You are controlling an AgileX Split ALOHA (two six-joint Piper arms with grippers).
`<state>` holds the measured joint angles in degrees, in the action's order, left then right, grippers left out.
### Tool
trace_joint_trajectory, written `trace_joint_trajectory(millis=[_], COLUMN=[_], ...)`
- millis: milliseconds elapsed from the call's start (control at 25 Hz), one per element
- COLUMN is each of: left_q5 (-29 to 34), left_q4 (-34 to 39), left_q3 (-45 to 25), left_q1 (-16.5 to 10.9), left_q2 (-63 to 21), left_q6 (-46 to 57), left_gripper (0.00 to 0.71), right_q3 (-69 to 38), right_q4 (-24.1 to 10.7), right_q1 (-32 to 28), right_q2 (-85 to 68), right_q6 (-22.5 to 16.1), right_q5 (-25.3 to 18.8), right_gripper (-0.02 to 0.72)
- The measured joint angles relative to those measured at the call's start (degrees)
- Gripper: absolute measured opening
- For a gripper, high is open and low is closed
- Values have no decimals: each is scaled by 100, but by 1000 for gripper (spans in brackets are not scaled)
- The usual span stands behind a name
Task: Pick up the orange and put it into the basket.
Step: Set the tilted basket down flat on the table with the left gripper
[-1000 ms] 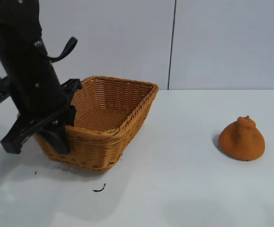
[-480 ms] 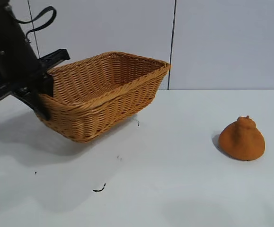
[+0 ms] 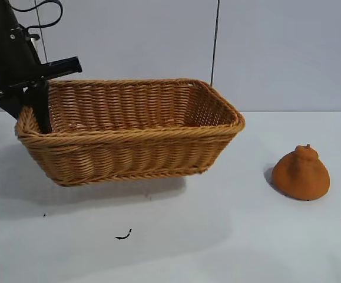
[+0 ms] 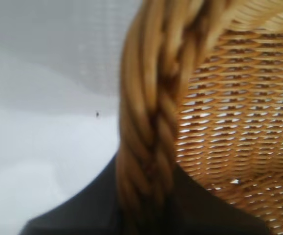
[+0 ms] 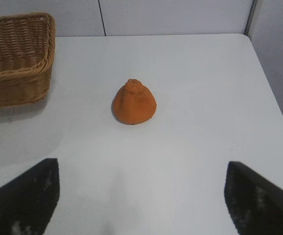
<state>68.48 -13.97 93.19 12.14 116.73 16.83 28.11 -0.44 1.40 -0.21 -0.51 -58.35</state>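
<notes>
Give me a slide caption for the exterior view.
Left gripper clamps the braided rim of the tan woven wicker basket, lifted off the white table; knobby dull-orange fruit sits apart.

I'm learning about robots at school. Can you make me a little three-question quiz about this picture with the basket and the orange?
1. True or false: the orange is inside the basket.
2. Which gripper holds the basket's rim?
A. left gripper
B. right gripper
C. neither
3. Fill in: the right gripper's jaws are ____.

Key:
1. False, it sits on the table, apart from the basket.
2. A
3. open
</notes>
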Motion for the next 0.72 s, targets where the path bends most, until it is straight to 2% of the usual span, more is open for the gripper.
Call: trace_joint_trajectory(millis=[200, 440, 720], left_q5=[58, -51, -487], left_q4=[-10, -44, -92], left_q3=[93, 94, 94], left_q1=[0, 0, 0], left_q2=[118, 463, 899], left_q6=[-776, -863, -863], left_gripper=[90, 90, 90], right_q3=[0, 0, 0], right_q4=[0, 0, 0], right_q1=[0, 0, 0], right_q2=[0, 0, 0], right_q6=[0, 0, 0], right_q5=[0, 0, -6], right_gripper=[631, 631, 631])
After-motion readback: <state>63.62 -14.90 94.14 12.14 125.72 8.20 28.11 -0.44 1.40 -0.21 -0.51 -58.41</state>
